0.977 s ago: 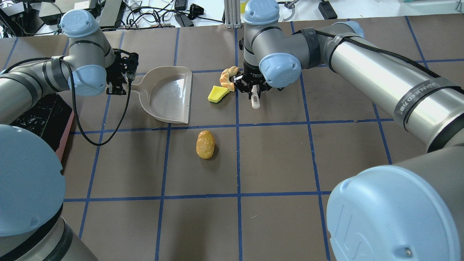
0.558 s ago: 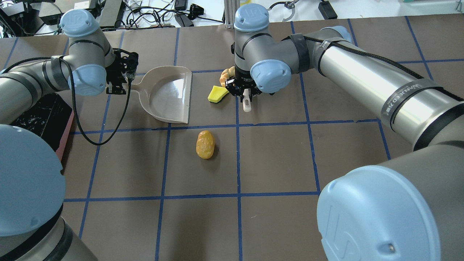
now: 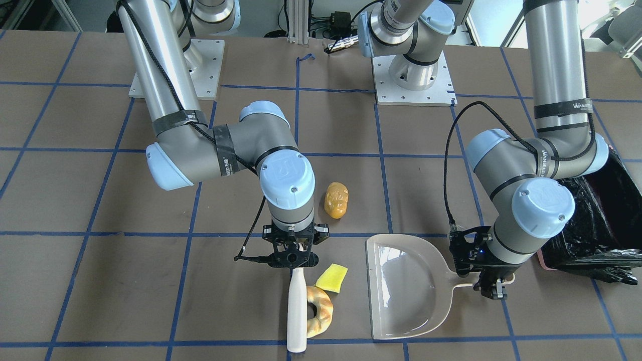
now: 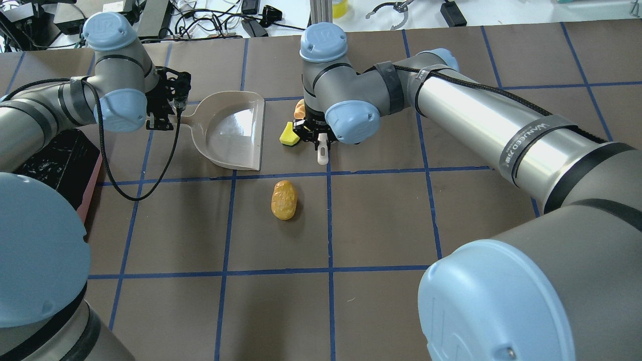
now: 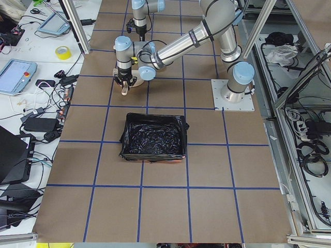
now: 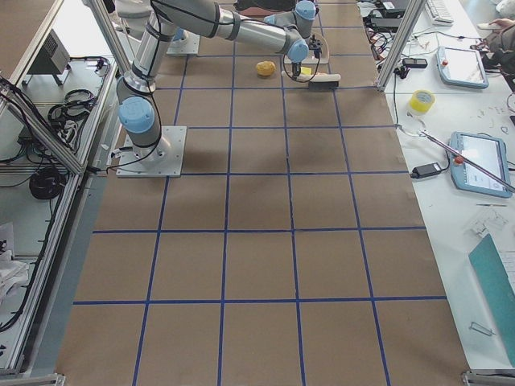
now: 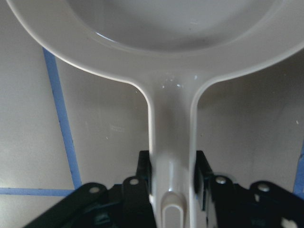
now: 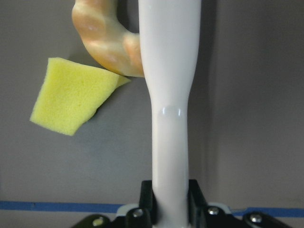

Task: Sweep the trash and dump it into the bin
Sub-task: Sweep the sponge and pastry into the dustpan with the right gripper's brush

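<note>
Your robot's right arm (image 3: 156, 65), elbow bent, points the black two-finger right gripper (image 3: 295, 260) straight down, jaws clamped on a slim white plastic handle (image 3: 297, 306); the left arm (image 3: 556, 60) holds the left gripper (image 3: 489, 282) low, jaws pinching a translucent beige dustpan's handle (image 7: 172, 142)

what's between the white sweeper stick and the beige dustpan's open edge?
The curved tan-and-white striped croissant piece, against the white stick, and the pale yellow wedge, then bare table before the translucent beige dustpan. Front-facing view shows it best.

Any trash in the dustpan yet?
No, the dustpan is bare inside; the wedge, croissant and bun all lie outside it.
</note>
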Motion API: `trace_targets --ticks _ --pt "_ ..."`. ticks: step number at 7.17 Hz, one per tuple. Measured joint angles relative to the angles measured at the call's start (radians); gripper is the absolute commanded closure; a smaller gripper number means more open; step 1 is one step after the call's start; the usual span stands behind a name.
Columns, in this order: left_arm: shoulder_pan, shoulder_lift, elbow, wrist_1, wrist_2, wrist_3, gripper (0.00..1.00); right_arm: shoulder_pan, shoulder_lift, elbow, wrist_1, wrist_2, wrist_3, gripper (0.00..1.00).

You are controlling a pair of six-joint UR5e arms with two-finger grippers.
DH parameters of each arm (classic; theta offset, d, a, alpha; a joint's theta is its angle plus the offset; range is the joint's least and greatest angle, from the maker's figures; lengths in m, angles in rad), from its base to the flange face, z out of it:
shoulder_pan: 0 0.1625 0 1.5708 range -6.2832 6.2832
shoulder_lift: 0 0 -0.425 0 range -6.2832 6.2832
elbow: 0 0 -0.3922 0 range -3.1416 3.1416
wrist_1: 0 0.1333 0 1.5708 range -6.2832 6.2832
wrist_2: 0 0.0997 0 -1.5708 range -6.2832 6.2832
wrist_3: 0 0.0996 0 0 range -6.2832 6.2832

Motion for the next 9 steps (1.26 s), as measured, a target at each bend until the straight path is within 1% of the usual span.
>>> trace_targets --ticks 4,6,9 --pt "0.000 0.000 0.001 -0.001 0.000 0.000 1.00 0.074 0.034 -0.006 -0.067 0.076 0.175 1.00" --pt "0.000 0.000 0.001 -0.001 0.000 0.000 1.00 0.096 0.038 -0.027 -0.078 0.114 0.243 1.00" --pt "0.000 0.000 0.002 -0.001 0.000 0.000 1.00 0.151 0.070 -0.072 -0.080 0.133 0.359 1.00"
